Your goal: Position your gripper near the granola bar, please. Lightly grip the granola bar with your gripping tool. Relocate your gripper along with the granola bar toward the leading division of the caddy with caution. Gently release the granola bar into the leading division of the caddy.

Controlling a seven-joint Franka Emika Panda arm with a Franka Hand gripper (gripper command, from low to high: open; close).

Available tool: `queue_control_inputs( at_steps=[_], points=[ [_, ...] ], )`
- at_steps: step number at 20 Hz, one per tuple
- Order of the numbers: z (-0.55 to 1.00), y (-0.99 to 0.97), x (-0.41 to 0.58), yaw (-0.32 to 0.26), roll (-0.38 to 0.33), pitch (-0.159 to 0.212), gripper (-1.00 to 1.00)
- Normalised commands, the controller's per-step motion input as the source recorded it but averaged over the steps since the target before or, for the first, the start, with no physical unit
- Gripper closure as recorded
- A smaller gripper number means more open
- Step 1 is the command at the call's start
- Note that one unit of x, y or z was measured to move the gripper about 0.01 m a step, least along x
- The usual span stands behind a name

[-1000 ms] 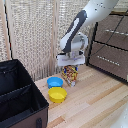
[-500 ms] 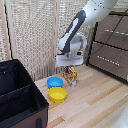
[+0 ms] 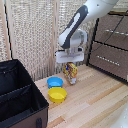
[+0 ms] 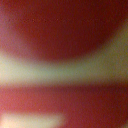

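Observation:
The granola bar (image 3: 71, 75), a yellow-orange packet with red and brown print, is held upright in my gripper, a little above the back of the wooden table. My gripper (image 3: 70, 64) is directly above it, with the fingers down over the packet's top edge and apparently shut on it. The wrist view shows only a very close blur of red and pale print from the packet (image 4: 64, 30). The black fabric caddy (image 3: 31, 116) sits at the exterior view's left, well away from the gripper. A divider (image 3: 15, 91) splits it into two open compartments.
A blue bowl (image 3: 55, 81) and a yellow bowl (image 3: 57, 94) sit between the granola bar and the caddy. A dark wooden dresser (image 3: 111, 50) stands at the exterior view's right. A slatted screen (image 3: 35, 35) runs behind the table.

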Motion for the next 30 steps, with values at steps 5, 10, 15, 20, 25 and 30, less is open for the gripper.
queue_control_inputs(
  at_steps=[5, 10, 15, 20, 25, 30],
  points=[
    [0.98, 0.08, 0.246, -0.078, 0.032, 0.03, 1.0],
    [0.91, 0.23, 0.091, -0.103, 0.025, 0.046, 1.0],
    [0.85, 0.33, -0.011, -0.114, 0.031, 0.001, 1.0],
    [0.68, 0.47, -0.165, -0.177, 0.01, -0.075, 1.0],
    [0.43, 0.42, -0.028, -0.25, -0.053, -0.041, 1.0],
    [0.18, 0.39, -0.107, -0.241, -0.056, 0.006, 1.0]
  ],
)
